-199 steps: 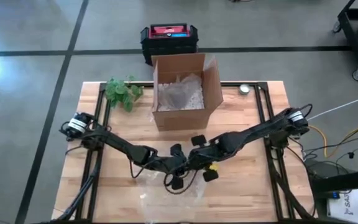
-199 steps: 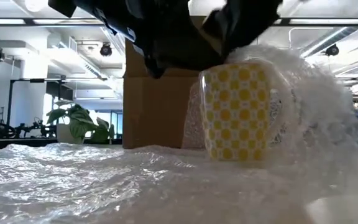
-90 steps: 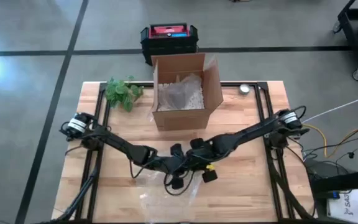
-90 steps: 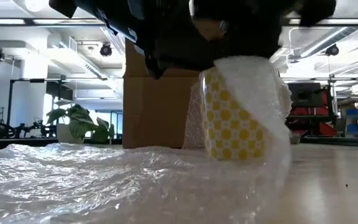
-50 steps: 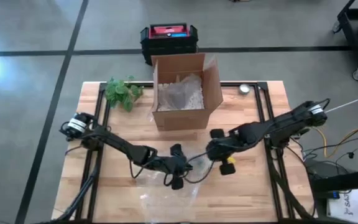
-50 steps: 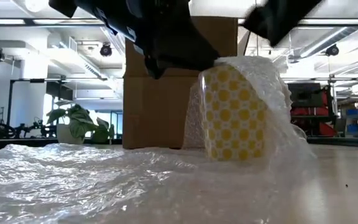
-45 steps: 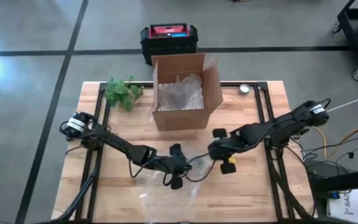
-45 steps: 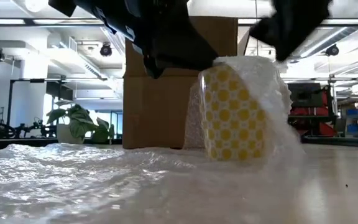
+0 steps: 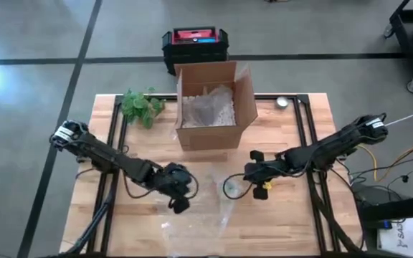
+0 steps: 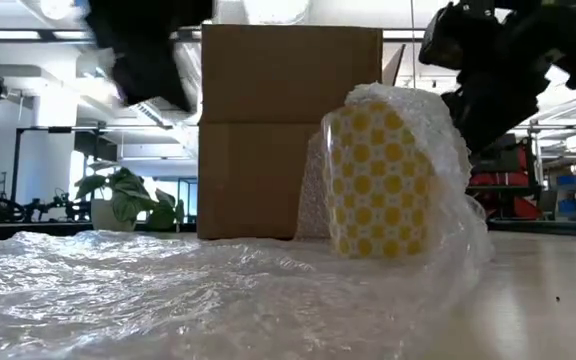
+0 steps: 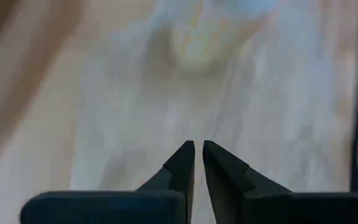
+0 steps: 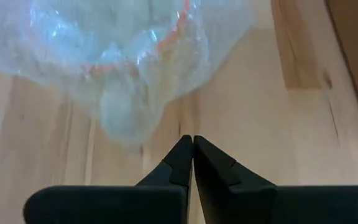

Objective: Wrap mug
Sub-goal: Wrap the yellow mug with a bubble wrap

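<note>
Two tools flank the yellow-dotted mug (image 10: 380,182), which stands upright under bubble wrap (image 10: 218,290) on the desk (image 9: 292,215), in front of the cardboard box (image 9: 208,107); left tool (image 9: 178,188) and right tool (image 9: 255,172) are each pinched narrow, gripping nothing

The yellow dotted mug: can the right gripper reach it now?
Probably yes. The right gripper is beside the mug with bare table between them, though bubble wrap drapes that side of it.
</note>
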